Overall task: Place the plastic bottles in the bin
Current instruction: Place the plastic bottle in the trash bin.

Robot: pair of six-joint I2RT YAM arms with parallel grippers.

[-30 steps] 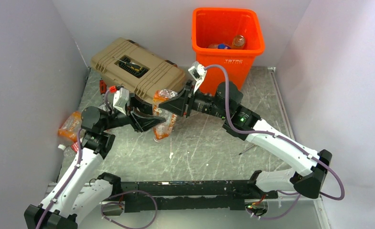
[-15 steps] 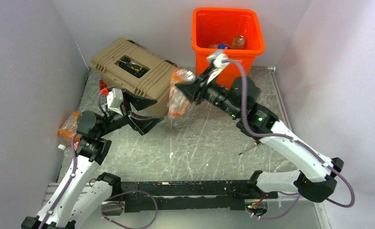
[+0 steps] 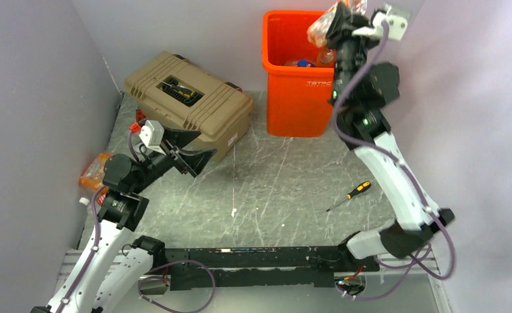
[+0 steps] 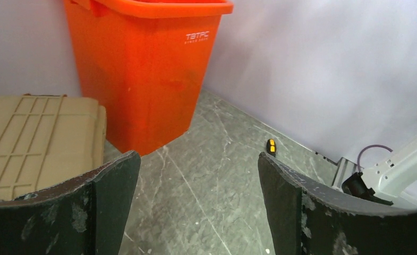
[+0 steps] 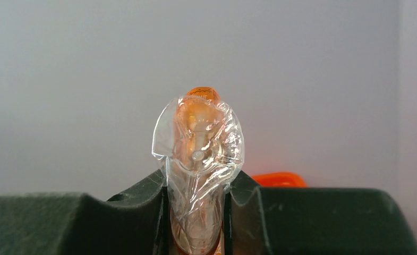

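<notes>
A crushed clear plastic bottle (image 3: pixel 321 27) with an orange label hangs above the right side of the orange bin (image 3: pixel 303 101), and my right gripper (image 3: pixel 335 23) is shut on it. In the right wrist view the bottle (image 5: pixel 201 149) is squeezed between the fingers (image 5: pixel 198 187), with a bit of the bin's rim (image 5: pixel 278 179) behind. Two bottles (image 3: pixel 325 56) lie inside the bin. Two more bottles lie by the left wall. My left gripper (image 3: pixel 189 154) is open and empty high over the table; its wrist view (image 4: pixel 198 212) faces the bin (image 4: pixel 142 79).
A tan toolbox (image 3: pixel 189 98) stands at the back left, beside the bin and just behind my left gripper. A yellow-and-black screwdriver (image 3: pixel 349 195) lies on the table right of centre, also seen in the left wrist view (image 4: pixel 270 146). Grey walls close in three sides.
My left gripper let go of the crushed bottle, opened and drew back to the left. The right arm carried the bottle from the table's middle up over the bin.
</notes>
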